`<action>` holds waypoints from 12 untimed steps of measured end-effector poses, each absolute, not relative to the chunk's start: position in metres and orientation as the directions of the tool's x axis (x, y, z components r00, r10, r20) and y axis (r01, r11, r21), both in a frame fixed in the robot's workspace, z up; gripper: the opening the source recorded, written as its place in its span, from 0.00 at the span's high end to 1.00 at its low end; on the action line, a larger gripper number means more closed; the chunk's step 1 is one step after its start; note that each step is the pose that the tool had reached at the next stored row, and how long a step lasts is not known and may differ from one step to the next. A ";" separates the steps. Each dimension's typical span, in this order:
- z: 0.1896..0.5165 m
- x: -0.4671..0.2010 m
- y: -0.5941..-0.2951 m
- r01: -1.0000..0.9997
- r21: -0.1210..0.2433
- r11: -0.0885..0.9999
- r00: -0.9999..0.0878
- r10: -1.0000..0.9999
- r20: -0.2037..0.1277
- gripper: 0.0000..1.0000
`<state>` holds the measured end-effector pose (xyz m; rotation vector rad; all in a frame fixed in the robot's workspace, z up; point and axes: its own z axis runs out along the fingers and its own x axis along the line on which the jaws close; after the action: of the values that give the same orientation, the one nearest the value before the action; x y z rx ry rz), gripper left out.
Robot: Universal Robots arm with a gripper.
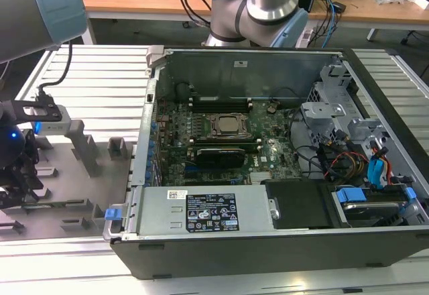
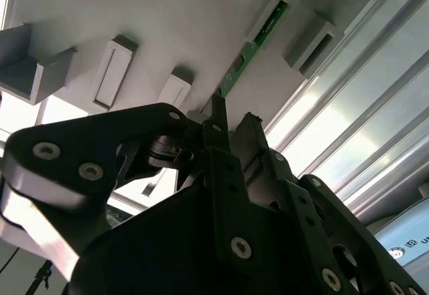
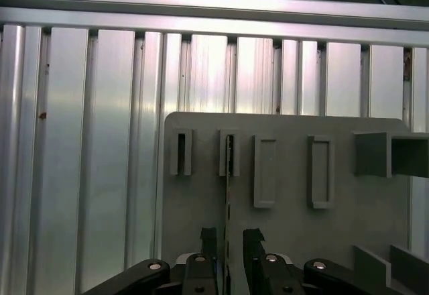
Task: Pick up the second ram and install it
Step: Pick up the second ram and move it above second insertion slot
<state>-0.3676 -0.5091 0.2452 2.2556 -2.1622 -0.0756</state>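
Note:
The second ram (image 3: 228, 188) stands on edge in a slotted grey holder plate (image 3: 288, 228), showing as a thin dark line. In the second wrist view it is a narrow green strip (image 2: 257, 45) running from a slot block toward the fingers. My gripper (image 3: 230, 238) is open, one finger on each side of the stick's near end, with a small gap on both sides. The same straddle shows in the second wrist view, gripper (image 2: 233, 124). In the exterior view my gripper (image 1: 13, 174) hangs low over the plate at the far left, outside the computer case.
The open computer case (image 1: 268, 241) fills the exterior view's middle and right. Inside are the motherboard, the CPU socket (image 1: 224, 125) and black memory slots (image 1: 218, 104). Upright grey holder blocks (image 1: 84, 144) stand on the plate. Ribbed aluminium table (image 3: 87, 141) surrounds the plate.

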 end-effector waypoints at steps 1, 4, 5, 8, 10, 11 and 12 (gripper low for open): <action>0.244 -0.368 -0.509 -0.998 0.045 -0.043 0.042 -0.999 -0.024 0.70; 0.242 -0.368 -0.509 -0.998 0.045 -0.043 0.042 -0.999 -0.024 0.70; 0.240 -0.368 -0.509 -0.998 0.045 -0.043 0.042 -0.999 -0.024 0.70; 0.235 -0.368 -0.510 -0.998 0.045 -0.043 0.042 -0.999 -0.024 0.70; 0.233 -0.368 -0.510 -0.998 0.045 -0.043 0.042 -0.999 -0.024 0.70; 0.230 -0.368 -0.510 -0.998 0.045 -0.043 0.042 -0.999 -0.024 0.70; 0.227 -0.368 -0.511 -0.998 0.045 -0.043 0.042 -0.999 -0.024 0.70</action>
<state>-0.3676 -0.5105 0.2268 2.2556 -2.1622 -0.0756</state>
